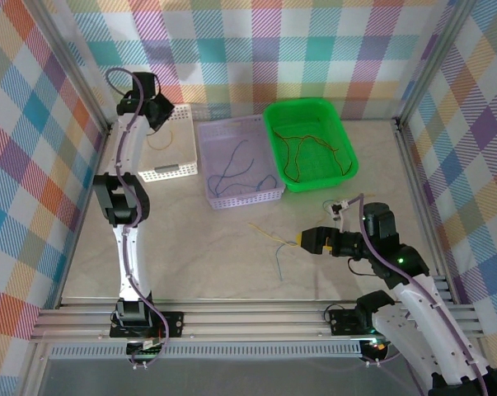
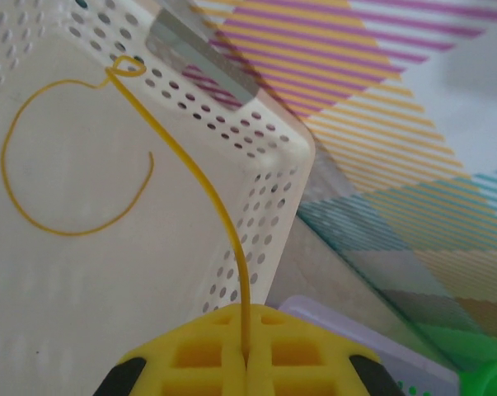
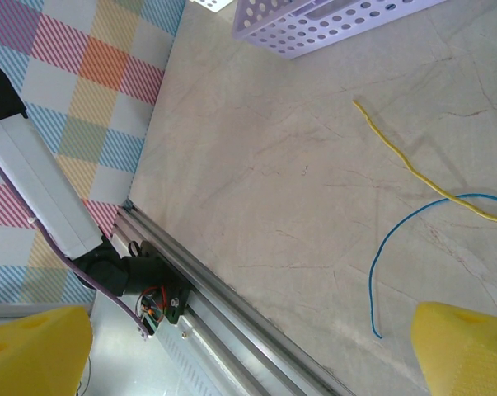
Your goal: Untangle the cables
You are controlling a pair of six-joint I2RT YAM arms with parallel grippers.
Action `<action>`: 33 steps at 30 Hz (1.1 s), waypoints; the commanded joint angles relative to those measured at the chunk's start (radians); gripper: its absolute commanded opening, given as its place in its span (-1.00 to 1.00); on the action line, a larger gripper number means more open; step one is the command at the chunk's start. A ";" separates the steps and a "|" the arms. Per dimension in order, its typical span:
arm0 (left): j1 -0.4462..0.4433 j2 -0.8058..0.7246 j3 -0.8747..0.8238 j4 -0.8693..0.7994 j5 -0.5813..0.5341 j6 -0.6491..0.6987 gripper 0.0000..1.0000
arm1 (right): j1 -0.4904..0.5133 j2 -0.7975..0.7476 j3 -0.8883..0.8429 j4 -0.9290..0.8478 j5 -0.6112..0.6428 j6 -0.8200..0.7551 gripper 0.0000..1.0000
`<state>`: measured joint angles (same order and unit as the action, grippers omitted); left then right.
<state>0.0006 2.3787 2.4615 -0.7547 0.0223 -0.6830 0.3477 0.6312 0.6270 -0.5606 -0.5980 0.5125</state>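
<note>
My left gripper [image 2: 246,359] is shut on a thin yellow cable [image 2: 207,190], which rises from the yellow jaws and curls into a loop over the floor of the white basket [image 2: 256,124]. From above, the left gripper [image 1: 164,120] hangs over that basket's back end. My right gripper [image 1: 302,241] stands open well above the table with nothing between its fingers [image 3: 34,351]. Just ahead of it a yellow cable [image 3: 413,169] and a blue cable [image 3: 380,272] lie crossed on the table. Blue-grey cables [image 1: 236,169] lie in the purple basket, red-orange ones [image 1: 302,148] in the green basket.
Three baskets stand in a row at the back: white [image 1: 170,169], purple [image 1: 264,198] and green [image 1: 273,132]. Aluminium rails [image 1: 248,318] run along the near edge, with the arm bases on them. Checked walls enclose the table on three sides.
</note>
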 commanded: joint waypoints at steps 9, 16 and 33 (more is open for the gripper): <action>-0.012 0.070 -0.006 -0.092 -0.084 0.093 -0.54 | 0.006 -0.032 0.000 -0.025 0.015 0.003 0.97; -0.019 0.036 -0.006 -0.125 -0.093 0.142 0.05 | 0.007 -0.003 0.033 -0.086 0.075 0.006 0.97; -0.027 -0.090 0.027 -0.262 -0.095 0.175 0.61 | 0.005 0.029 0.065 -0.194 0.301 0.034 1.00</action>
<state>-0.0177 2.4191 2.4653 -0.9714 -0.0933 -0.4999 0.3485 0.6430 0.6502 -0.6975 -0.4179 0.5385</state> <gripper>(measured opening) 0.803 0.995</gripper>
